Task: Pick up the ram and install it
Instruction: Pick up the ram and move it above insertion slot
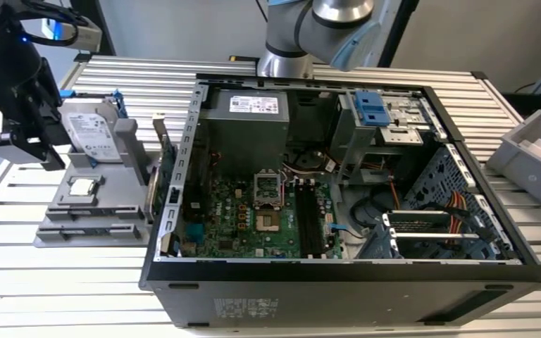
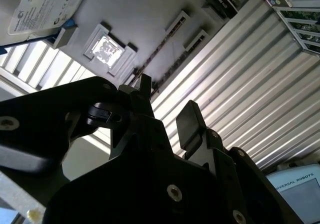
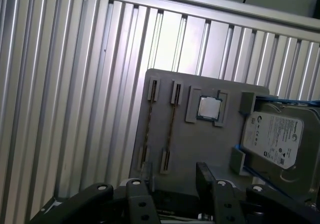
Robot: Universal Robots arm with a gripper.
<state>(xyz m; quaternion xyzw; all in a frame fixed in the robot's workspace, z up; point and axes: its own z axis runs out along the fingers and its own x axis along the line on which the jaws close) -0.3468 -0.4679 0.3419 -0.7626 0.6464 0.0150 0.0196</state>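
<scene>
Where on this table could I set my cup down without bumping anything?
The ribbed table is bare at the exterior view's near left, bordered by the grey holder and the computer case, and in the strip between case and grey bin. Crowded: the holder, with its hard drive and the open fingers beside it, and the case's inside.

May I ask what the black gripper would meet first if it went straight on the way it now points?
Probably the flat grey holder tray, beside the thin ram stick set edge-up in its slot; the open gripper points there, though depth is unclear.
</scene>
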